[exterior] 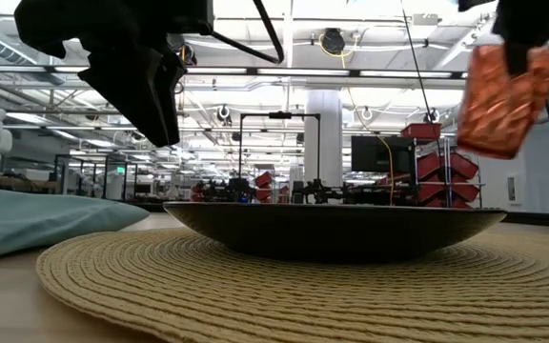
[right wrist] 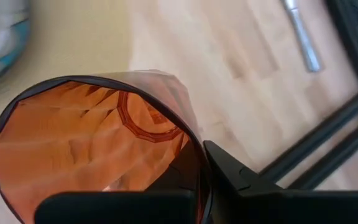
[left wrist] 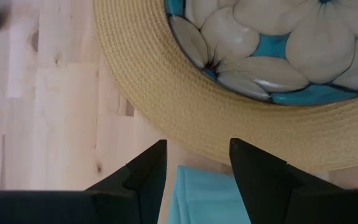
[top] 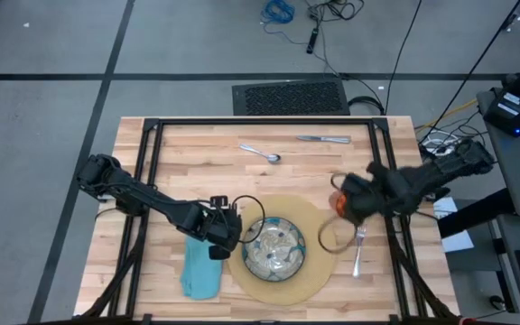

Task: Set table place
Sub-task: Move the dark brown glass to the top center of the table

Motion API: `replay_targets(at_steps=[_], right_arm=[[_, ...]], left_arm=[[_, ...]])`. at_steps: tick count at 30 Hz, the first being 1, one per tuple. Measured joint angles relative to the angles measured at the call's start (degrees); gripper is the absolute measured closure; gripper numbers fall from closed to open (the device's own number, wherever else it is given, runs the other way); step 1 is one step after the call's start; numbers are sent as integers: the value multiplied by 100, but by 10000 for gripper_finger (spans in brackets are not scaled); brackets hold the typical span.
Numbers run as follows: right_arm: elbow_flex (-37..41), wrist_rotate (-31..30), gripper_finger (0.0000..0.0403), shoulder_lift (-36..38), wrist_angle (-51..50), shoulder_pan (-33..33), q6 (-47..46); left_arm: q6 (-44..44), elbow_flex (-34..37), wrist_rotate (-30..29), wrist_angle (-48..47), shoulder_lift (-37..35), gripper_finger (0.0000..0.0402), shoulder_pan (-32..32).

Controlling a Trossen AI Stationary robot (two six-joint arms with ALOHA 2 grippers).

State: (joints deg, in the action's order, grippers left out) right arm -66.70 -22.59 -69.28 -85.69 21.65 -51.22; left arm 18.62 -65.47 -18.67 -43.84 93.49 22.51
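R arm (top: 346, 206) raised w/ fingers clamped on tilted orange cup (exterior: 505, 100); L fingers (left wrist: 145, 177) apart above placemat (top: 319, 217) edge.

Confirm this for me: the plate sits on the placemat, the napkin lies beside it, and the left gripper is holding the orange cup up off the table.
Wrong arm. The right gripper holds the orange cup off the table, as the high and right wrist views show. The left gripper stands open over the napkin, holding nothing. The plate does sit on the placemat.
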Motion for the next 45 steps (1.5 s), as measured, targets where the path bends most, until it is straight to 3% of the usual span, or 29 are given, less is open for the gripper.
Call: replay_targets(at_steps=[7, 15, 25, 31, 38, 45], right_arm=[[0, 83, 403, 103, 467, -1939, 1594], [0, 777, 403, -53, 2279, -3752, 3050], [-143, 2053, 403, -1557, 3761, -5045, 4361], [-1383, 2446, 403, -2668, 3968, -5393, 4995], [-3207, 2708, 403, -4028, 3070, -5853, 5425], [-4340, 2918, 403, -5070, 2251, -6163, 5549]], left_arm=[[-200, 0, -28, 262, 0, 240, 2], [-348, 0, -87, 370, 0, 240, 2], [-412, 0, -113, 438, 0, 240, -8], [-410, 0, -113, 388, 0, 240, -7], [-411, 0, -117, 389, 0, 240, -7], [-399, 0, -222, 390, 0, 240, -33]])
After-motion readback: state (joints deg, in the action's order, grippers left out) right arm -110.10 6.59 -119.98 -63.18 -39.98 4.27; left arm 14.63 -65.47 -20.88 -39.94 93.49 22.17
